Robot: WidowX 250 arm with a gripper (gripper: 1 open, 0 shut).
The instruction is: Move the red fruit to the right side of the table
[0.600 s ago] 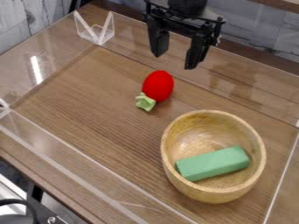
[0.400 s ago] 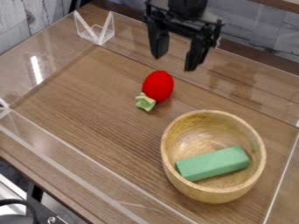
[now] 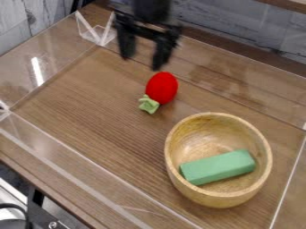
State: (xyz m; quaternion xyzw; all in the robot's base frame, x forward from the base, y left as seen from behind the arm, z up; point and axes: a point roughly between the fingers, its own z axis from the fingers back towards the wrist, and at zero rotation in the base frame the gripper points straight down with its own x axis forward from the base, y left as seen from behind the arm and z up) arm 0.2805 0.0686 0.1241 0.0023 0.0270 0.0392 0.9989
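Observation:
The red fruit (image 3: 160,87) lies on its side near the middle of the brown wood-grain table (image 3: 84,116), its pale green cap pointing toward the front left. My gripper (image 3: 143,55) hangs above the table just behind and slightly left of the fruit, pointing down. Its two dark fingers (image 3: 127,47) stand apart with nothing between them; it is open and does not touch the fruit.
A round light wooden bowl (image 3: 219,186) sits at the front right and holds a green rectangular block (image 3: 217,167). Clear acrylic walls (image 3: 30,72) edge the table on all sides, with a folded clear piece (image 3: 96,29) at the back left corner.
The gripper has moved to the left, from behind and right of the fruit to behind and slightly left of it. It stays open. Fruit, bowl and block have not moved.

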